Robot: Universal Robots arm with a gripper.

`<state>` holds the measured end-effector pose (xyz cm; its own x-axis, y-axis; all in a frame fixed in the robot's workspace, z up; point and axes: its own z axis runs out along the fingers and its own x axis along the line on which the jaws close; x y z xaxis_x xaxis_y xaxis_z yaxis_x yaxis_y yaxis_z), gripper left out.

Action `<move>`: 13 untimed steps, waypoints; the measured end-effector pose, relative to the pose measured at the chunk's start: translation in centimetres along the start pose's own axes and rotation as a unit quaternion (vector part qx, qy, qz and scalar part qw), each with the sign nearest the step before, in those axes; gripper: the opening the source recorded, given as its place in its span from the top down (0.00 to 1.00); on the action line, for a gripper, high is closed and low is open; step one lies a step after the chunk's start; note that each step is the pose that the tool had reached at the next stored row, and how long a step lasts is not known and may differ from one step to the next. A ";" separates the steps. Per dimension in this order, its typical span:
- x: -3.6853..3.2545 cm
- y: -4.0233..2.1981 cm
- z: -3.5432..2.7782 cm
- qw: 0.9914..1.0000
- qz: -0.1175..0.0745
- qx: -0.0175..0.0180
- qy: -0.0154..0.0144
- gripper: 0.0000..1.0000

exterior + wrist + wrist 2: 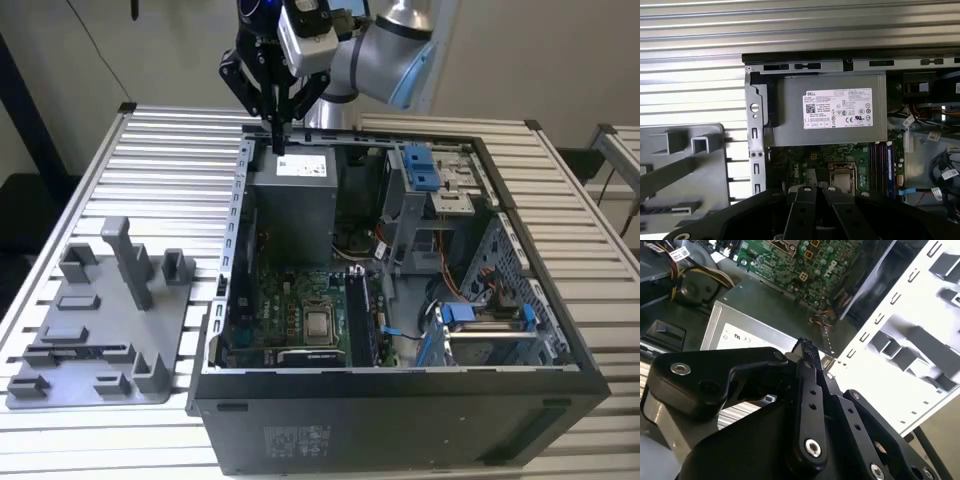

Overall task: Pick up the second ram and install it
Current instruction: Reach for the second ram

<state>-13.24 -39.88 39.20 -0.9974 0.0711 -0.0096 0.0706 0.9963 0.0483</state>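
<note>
My pincer [278,140] hangs pressed closed and empty over the power supply [300,205]. I judge the second ram [85,351] is the dark strip on the gray holder plate [185,325]. It lies well apart, toward the exterior view's left, its length running across that view.

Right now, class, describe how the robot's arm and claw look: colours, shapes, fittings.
The arm is silver-grey with rounded joints and a light blue cap. The claw is black, built of flat linked bars pinned with silver screws. A pale grey box sits at the wrist.
</note>
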 end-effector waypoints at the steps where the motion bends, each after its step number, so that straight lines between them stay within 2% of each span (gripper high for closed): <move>1: 0.03 0.00 0.01 1.000 0.000 0.000 0.001 0.89; 5: 0.43 -0.03 0.02 1.000 0.000 0.000 0.003 0.89; 13: 2.49 -0.18 0.01 1.000 0.000 -0.001 0.003 0.89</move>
<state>-15.74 -39.88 39.16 -0.9974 0.0715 -0.0029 0.0712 0.9962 0.0498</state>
